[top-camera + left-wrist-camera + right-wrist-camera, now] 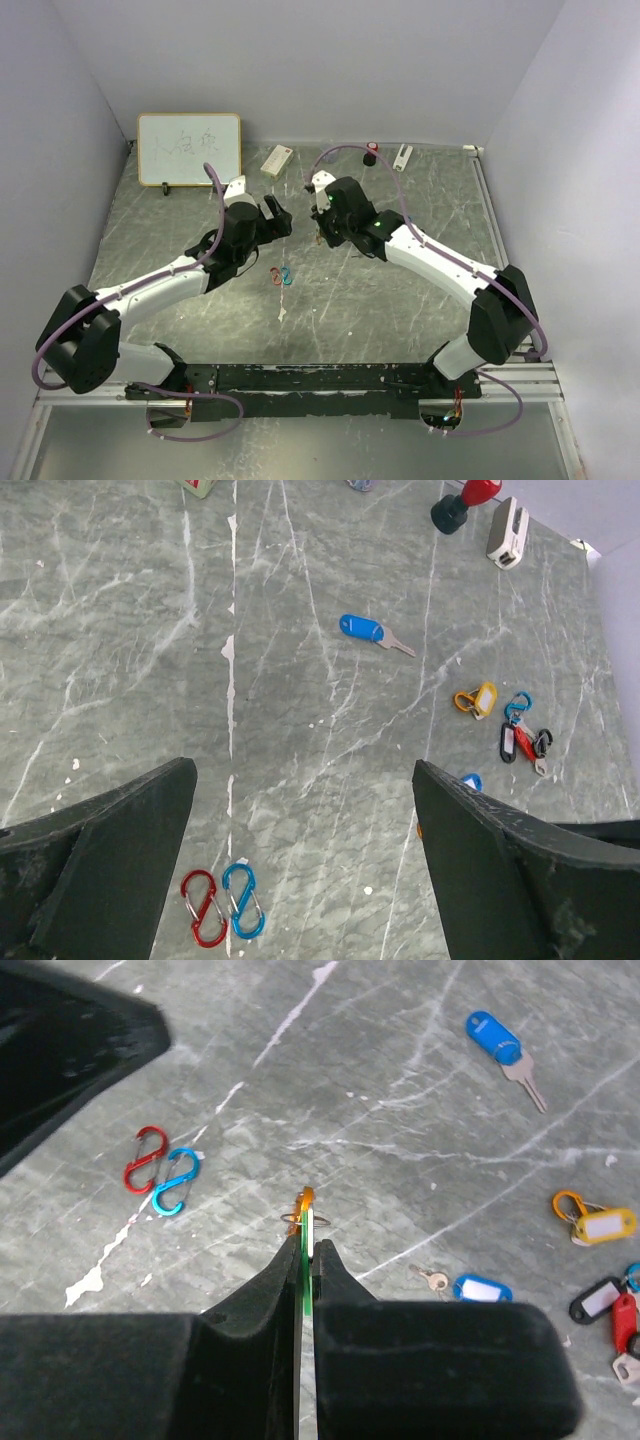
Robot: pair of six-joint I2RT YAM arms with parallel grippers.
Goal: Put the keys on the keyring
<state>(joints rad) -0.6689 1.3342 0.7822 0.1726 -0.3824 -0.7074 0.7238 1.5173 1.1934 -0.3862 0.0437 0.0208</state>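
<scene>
My right gripper (308, 1245) is shut on a green key tag (304, 1265), held edge-on above the table. An orange clip keyring (306, 1203) sits at the tag's thin wire loop, just past the fingertips. My left gripper (302, 780) hangs wide open with nothing between its fingers, facing the right gripper (322, 235). Loose keys lie on the table. They include a blue-tagged key (362, 629), a second blue-tagged key (480, 1287), a yellow-tagged key on an orange clip (477, 699), and black and red tags (522, 744) by a blue clip.
A red clip (204, 908) and a blue clip (244, 900) lie side by side under my left gripper. At the back stand a whiteboard (189, 149), a white box (276, 159), a red-capped black object (465, 502) and a white device (508, 532).
</scene>
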